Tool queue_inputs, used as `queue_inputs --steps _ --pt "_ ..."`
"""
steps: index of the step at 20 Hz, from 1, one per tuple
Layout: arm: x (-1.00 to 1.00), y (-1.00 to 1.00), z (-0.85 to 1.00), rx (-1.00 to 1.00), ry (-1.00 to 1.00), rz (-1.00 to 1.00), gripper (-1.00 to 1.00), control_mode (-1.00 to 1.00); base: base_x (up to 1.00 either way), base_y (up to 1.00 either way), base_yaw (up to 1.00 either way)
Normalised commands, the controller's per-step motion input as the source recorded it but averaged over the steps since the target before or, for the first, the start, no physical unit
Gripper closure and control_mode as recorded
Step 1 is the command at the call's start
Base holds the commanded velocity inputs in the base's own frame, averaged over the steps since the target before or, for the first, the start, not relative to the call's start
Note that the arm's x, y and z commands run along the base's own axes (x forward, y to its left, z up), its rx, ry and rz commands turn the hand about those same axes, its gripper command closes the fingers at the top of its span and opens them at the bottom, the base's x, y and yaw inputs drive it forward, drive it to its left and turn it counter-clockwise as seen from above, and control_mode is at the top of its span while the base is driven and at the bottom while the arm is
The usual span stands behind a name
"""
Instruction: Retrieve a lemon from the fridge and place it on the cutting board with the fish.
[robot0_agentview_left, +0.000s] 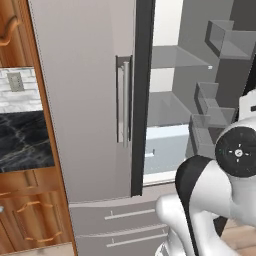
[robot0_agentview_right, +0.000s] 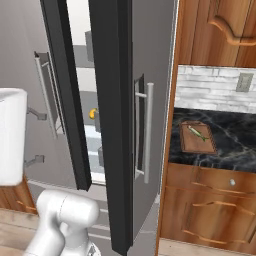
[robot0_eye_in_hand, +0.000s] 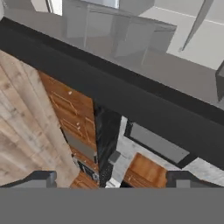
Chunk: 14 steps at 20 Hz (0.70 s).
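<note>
Fridge (robot0_agentview_left: 85, 100) stands open at the frame's right; its bare shelves (robot0_agentview_left: 175, 57) leave room, while door bins (robot0_agentview_left: 220, 40) crowd the far right.

Left base view: camera sits behind the arm, close to the fridge (robot0_agentview_left: 90, 100), facing its shut left door and the open right half with shelves.

Right base view: camera behind the arm on the other side, looking past the dark edge of the open door (robot0_agentview_right: 112, 125) toward the same fridge interior; the kitchen counter (robot0_agentview_right: 235, 135) lies off to the right.

Shared: the fridge front, its bar handles, the inner shelves.

Hand view: rolled hard, looking along the tool (robot0_eye_in_hand: 111, 178) at the door's dark edge just ahead, wood floor (robot0_eye_in_hand: 22, 127) beyond it.
</note>
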Motion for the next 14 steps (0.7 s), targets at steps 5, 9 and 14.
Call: queue_inputs --steps 5,9,14 --pt "0.71 0.37 0.0 -0.11 0.13 0.0 -1.0 -1.0 0.0 0.0 0.0" --pt "0.72 -0.14 0.0 -0.03 0.25 0.04 -1.0 -1.0 0.0 0.0 0.0" --pt "0.48 -0.59 0.0 0.0 0.29 0.05 -1.0 -1.0 0.0 0.0 0.0"
